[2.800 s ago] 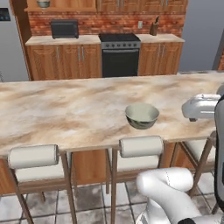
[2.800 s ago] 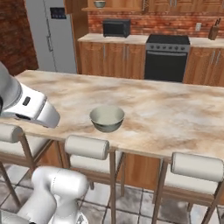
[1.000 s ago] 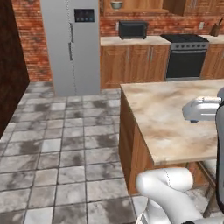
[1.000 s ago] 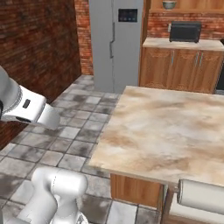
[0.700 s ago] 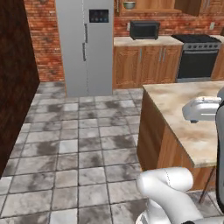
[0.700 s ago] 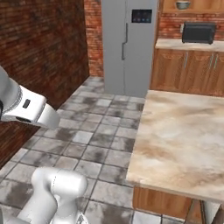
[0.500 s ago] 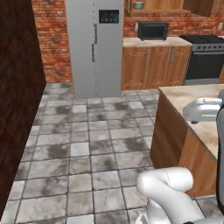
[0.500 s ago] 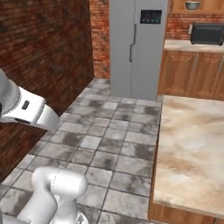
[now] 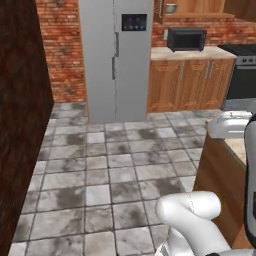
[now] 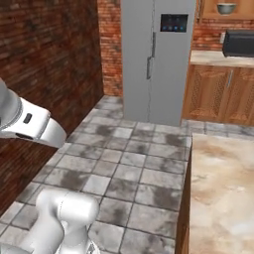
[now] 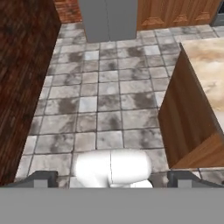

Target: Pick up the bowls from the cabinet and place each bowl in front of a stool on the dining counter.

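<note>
The pincer [image 11: 112,177] is spread wide and carries nothing, its two tips far apart over the tiled floor [image 11: 109,118], with the corner of the bench [image 11: 205,74] just off to one side of it. The bowl [image 9: 171,8] it has to fetch sits high and well away from the pincer, up on the wooden wall shelf [image 9: 197,15] above the black microwave [image 9: 186,39], right of the tall grey fridge [image 9: 116,55]. My guess is the step in hand is the drive over to that shelf. To do it well, I'd skirt the bench corner with room to spare, stop square in front of the microwave worktop, keep the pincer spread, and raise the arm only once the bowl's rim is level ahead.
</note>
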### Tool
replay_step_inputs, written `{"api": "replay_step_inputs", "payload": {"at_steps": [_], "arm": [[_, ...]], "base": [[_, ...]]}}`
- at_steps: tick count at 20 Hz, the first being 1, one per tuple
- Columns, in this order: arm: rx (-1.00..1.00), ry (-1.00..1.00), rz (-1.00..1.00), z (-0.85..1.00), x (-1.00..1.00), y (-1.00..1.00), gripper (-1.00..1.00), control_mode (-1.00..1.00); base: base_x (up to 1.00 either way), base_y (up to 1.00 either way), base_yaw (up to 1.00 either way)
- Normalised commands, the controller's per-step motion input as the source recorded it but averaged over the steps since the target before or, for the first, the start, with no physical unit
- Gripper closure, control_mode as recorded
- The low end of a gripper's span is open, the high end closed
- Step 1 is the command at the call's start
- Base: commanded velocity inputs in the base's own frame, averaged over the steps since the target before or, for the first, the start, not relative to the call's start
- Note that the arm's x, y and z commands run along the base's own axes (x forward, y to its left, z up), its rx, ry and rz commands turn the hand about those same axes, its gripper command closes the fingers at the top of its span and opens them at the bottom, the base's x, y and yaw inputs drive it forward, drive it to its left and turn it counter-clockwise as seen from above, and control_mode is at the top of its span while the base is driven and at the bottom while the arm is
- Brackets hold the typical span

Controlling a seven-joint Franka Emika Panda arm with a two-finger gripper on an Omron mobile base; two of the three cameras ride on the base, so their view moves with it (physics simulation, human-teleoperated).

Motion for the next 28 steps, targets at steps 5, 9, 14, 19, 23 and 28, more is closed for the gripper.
{"api": "replay_step_inputs", "payload": {"at_steps": [5,9,14,19,23,28], "arm": [[0.00,0.00,0.00,0.00,0.00,0.00,-1.00,1.00],[0.00,0.00,0.00,0.00,0.00,0.00,-1.00,1.00],[0.00,0.00,0.00,0.00,0.00,0.00,-1.00,1.00],[0.00,0.00,0.00,0.00,0.00,0.00,-1.00,1.00],[0.00,0.00,0.00,0.00,0.00,0.00,-1.00,1.00],[0.00,0.00,0.00,0.00,0.00,0.00,-1.00,1.00]], "base": [[1.00,-0.14,0.00],[1.00,-0.07,0.00],[1.00,-0.12,0.00],[1.00,-0.27,0.00],[1.00,-0.42,0.00],[1.00,-0.63,0.00]]}}
